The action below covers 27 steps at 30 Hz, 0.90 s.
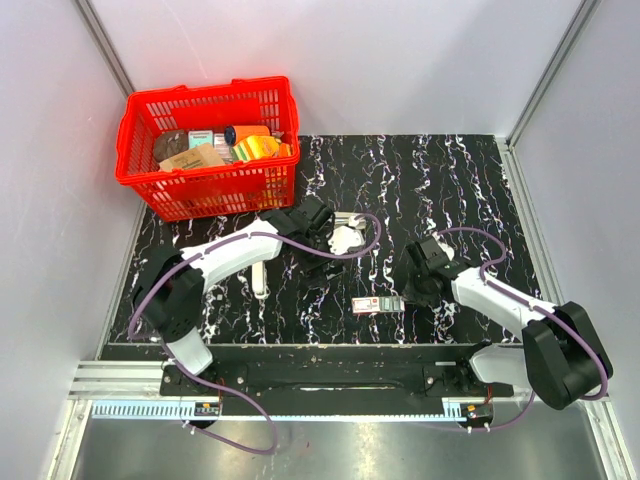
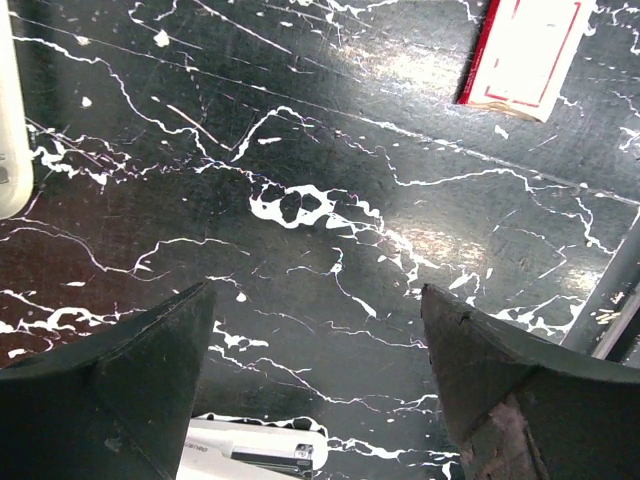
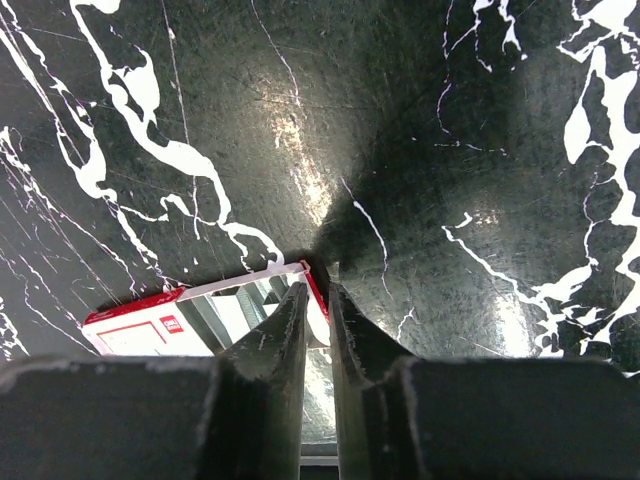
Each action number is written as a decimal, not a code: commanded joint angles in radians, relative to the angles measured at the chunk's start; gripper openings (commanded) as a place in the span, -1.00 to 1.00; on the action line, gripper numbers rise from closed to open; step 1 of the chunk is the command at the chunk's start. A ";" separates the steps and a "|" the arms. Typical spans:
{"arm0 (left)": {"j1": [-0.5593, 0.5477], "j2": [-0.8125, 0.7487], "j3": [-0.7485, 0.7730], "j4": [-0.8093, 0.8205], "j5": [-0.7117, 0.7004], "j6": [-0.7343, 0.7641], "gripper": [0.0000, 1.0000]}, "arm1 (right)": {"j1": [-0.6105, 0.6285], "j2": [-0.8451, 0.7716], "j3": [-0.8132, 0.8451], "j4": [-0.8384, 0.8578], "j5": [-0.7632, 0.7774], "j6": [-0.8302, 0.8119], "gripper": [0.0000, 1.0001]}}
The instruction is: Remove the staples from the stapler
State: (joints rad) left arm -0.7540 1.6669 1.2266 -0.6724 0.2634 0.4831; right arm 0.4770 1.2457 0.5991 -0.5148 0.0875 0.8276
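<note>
The stapler (image 1: 345,238) is lying near the middle of the black marbled desk (image 1: 450,190), right by the tip of the left arm. In the left wrist view only a pale silver end of it is showing, down at six o'clock between the bases of the fingers. The left gripper (image 2: 318,295) is hanging over bare desk with its fingers spread wide and nothing between them.

The right gripper (image 3: 318,290) is sitting with its fingers drawn narrow, only a slim gap showing. Their tips are pressing up against the corner of a small red-and-white box (image 3: 190,325), which is lying at about five o'clock from the stapler. I cannot tell whether they are pinching its edge.

A short white bar (image 1: 258,278) is lying at eight o'clock from the stapler. A red basket (image 1: 150,180) of goods is standing at the desk's eleven o'clock corner.
</note>
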 commanded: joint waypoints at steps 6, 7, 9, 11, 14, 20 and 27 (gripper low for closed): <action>-0.028 0.054 0.051 0.057 -0.041 0.031 0.75 | -0.014 0.004 -0.030 0.052 -0.037 -0.008 -0.65; -0.033 0.062 0.054 0.060 -0.041 0.031 0.75 | -0.014 0.001 -0.030 0.050 -0.041 -0.008 -0.65; -0.045 0.079 0.062 0.063 -0.044 0.031 0.75 | -0.014 -0.009 -0.042 0.050 -0.051 -0.007 -0.65; -0.057 0.094 0.066 0.068 -0.055 0.040 0.75 | -0.014 -0.029 -0.051 0.050 -0.060 -0.002 -0.64; -0.065 0.112 0.083 0.073 -0.062 0.049 0.75 | -0.014 -0.074 -0.056 0.032 -0.066 0.004 -0.50; -0.073 0.142 0.112 0.065 -0.066 0.057 0.75 | -0.014 -0.152 -0.051 -0.019 -0.028 0.004 -0.43; -0.087 0.168 0.126 0.066 -0.066 0.067 0.75 | -0.014 -0.134 -0.071 -0.011 -0.029 0.018 -0.59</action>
State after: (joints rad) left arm -0.8268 1.8221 1.3075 -0.6300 0.2089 0.5247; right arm 0.4683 1.1107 0.5381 -0.5201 0.0418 0.8318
